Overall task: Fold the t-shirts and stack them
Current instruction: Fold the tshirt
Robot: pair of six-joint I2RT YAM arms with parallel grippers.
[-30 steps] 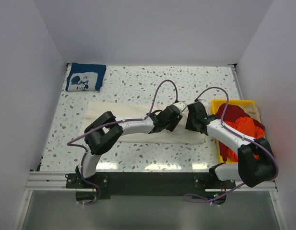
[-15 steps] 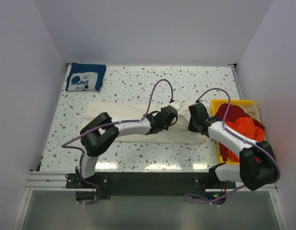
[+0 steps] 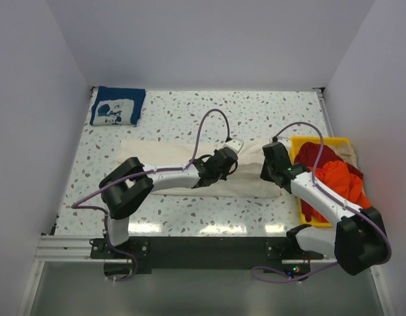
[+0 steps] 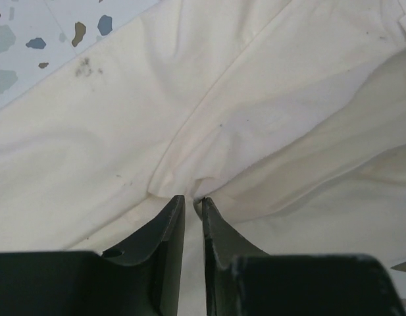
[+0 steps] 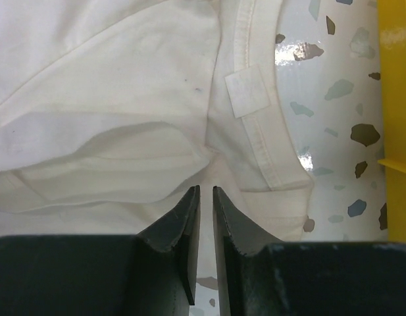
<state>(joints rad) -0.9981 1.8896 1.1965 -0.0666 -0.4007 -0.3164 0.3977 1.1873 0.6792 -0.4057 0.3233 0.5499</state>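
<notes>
Cream t-shirt point(image 3: 183, 172): middle of desk point(image 3: 189, 125), a long half-folded band, unfinished.
Navy t-shirt point(image 3: 117, 105): folded, far left corner, nothing stacked on it.
Orange-red t-shirt point(image 3: 335, 176), beige t-shirt point(image 3: 348, 151): unfolded in yellow bin point(image 3: 300, 142).
Left tool point(image 4: 189, 201), right tool point(image 5: 204, 194): each pinched closed on a cream pucker.
Collar label point(image 5: 247, 91): right wrist view only; bin contents: overhead only.

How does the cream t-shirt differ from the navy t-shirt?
The cream t-shirt is plain; the navy t-shirt has white print. The cream t-shirt lies as a long band mid-table; the navy t-shirt is a small folded packet at the far left corner. The left gripper and right gripper pinch the cream t-shirt; none touches the navy t-shirt. Both lie on the table.
</notes>
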